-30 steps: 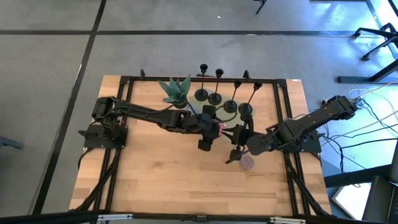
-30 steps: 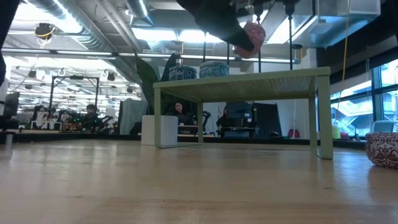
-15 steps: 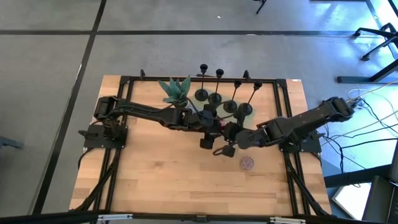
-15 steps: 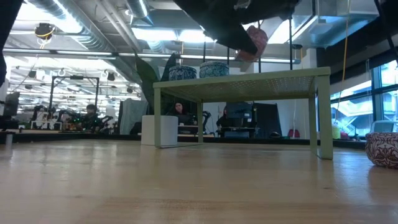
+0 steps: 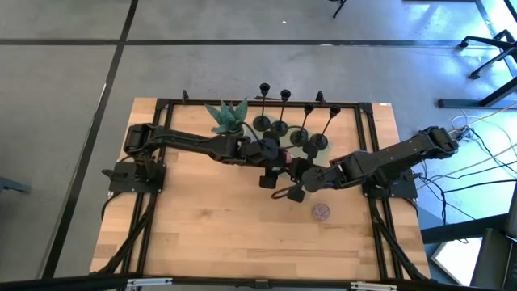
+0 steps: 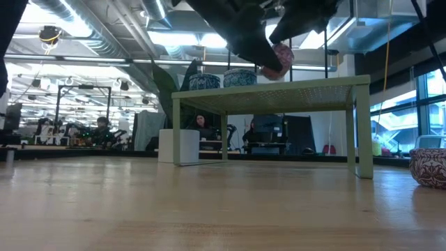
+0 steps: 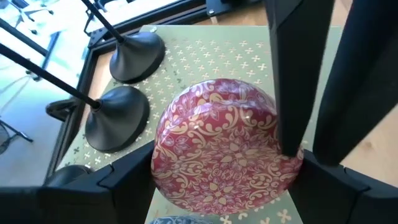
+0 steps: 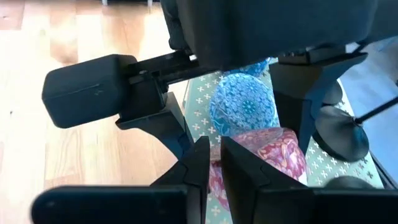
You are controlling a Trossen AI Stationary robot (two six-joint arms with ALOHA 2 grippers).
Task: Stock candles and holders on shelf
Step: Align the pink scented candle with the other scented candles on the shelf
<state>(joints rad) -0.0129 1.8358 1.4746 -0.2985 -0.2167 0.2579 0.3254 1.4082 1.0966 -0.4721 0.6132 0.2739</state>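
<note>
We are setting a red candle [image 7: 227, 146] on the green shelf [image 6: 279, 94], held in our left gripper [image 7: 217, 180]. Our right gripper [image 8: 214, 165] (pinched shut, holding nothing) waits close by. Next, we should lower it gently and let go.

red candle [image 7: 227, 146] (patterned) above shelf [image 7: 205, 59]

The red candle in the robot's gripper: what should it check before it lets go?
1. Red candle held in left gripper: ok.
2. Candle over the shelf, not the table: ok.
3. Candle resting on the shelf: not ok, hangs above it in the low view.
4. Clear of the holders: ok.
5. Clear of the blue candle: cannot tell.
6. Right gripper out of the way: not ok, shut and close by.
</note>
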